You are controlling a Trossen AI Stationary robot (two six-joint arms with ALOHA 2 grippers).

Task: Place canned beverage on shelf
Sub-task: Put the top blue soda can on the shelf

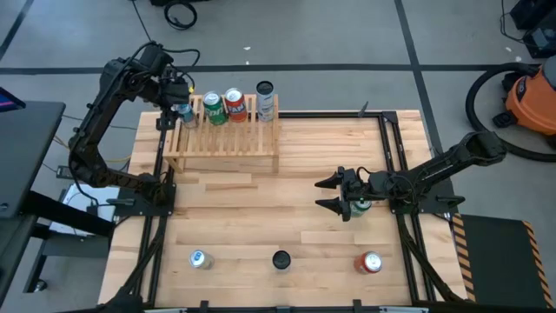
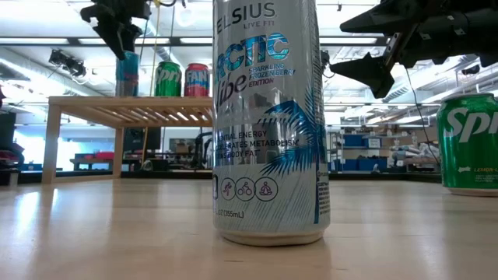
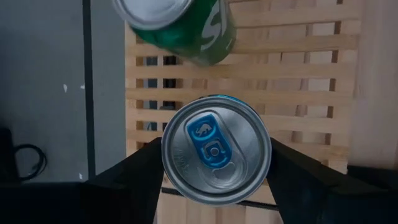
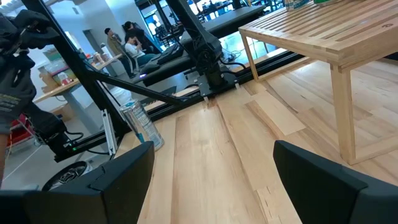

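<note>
The shelf [image 1: 224, 139] is a light-wood slatted rack at the table's far left. On it stand a green can [image 1: 213, 108], a red can [image 1: 234, 104] and a white can [image 1: 265, 100]. At the shelf's left end, my left gripper [image 1: 180, 103] is shut on a blue canned beverage [image 3: 216, 149]. In the low view the can's bottom [image 2: 127, 93] is level with the slats; whether it rests on them I cannot tell. My right gripper [image 1: 328, 195] hovers open at mid-right, level, nothing between its fingers [image 4: 124, 171]. A green can [image 1: 359, 207] stands under that arm. My left gripper pinches the blue can between its two fingers [image 3: 134, 177], on opposite sides of the can's wall just under the top rim [image 3: 166, 163]. The fingers come steeply from above, pointing down. The can stays upright, its pull-tab top facing the wrist camera.
Three cans stand along the table's near edge: a silver-blue one [image 1: 200, 258], a tall white and blue one [image 2: 268, 117] and a red one [image 1: 371, 263]. A black frame rail [image 1: 161, 174] runs beside the shelf. Bare wood lies between shelf and near cans.
</note>
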